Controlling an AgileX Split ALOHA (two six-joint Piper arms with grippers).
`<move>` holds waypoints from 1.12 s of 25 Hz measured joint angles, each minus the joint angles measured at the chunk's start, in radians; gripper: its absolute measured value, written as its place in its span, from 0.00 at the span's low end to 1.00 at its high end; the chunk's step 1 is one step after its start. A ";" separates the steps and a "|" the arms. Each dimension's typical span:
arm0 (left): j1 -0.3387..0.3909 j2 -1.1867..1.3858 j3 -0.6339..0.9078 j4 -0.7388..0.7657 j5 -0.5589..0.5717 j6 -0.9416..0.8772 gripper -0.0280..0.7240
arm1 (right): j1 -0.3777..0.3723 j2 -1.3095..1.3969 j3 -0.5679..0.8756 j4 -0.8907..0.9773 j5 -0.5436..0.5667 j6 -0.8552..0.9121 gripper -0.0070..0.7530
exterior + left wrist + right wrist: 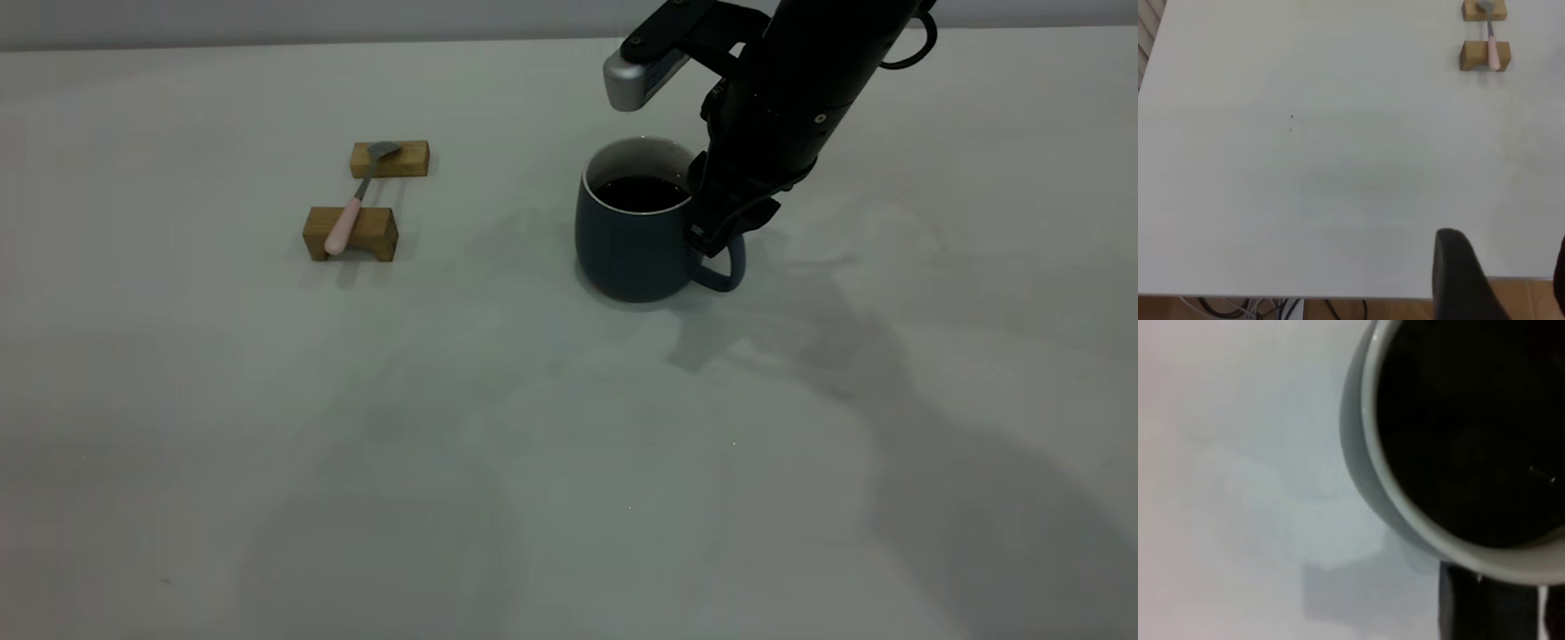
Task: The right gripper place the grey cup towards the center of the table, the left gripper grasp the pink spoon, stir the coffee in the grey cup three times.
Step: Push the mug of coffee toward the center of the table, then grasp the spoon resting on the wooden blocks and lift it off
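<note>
The grey cup [629, 244] stands on the table [533, 444] a little right of the middle, with dark coffee [642, 193] in it. My right gripper [709, 233] comes down from the back right and is opening at the top of the cup's loop handle. The right wrist view looks straight down on the cup's rim [1379, 477] and the coffee [1465, 427]. The pink spoon [354, 203] lies across two wooden blocks at the left, its bowl on the far block. My left gripper [1506, 243] hangs open over the table's edge, far from the spoon [1491, 41], and is out of the exterior view.
The spoon rests on a near wooden block [351, 234] and a far wooden block [391, 160]. Cables [1258, 308] and a wooden floor show beyond the table's edge in the left wrist view.
</note>
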 joint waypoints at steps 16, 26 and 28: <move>0.000 0.000 0.000 0.000 0.000 0.000 0.60 | 0.000 -0.468 -0.002 -0.136 0.526 0.291 0.94; 0.000 0.000 0.000 0.000 0.000 0.000 0.60 | 0.000 -0.896 0.029 -0.344 0.872 0.740 0.92; 0.000 0.000 0.000 0.000 0.000 0.000 0.60 | 0.000 -0.977 0.069 -0.352 0.875 0.746 0.92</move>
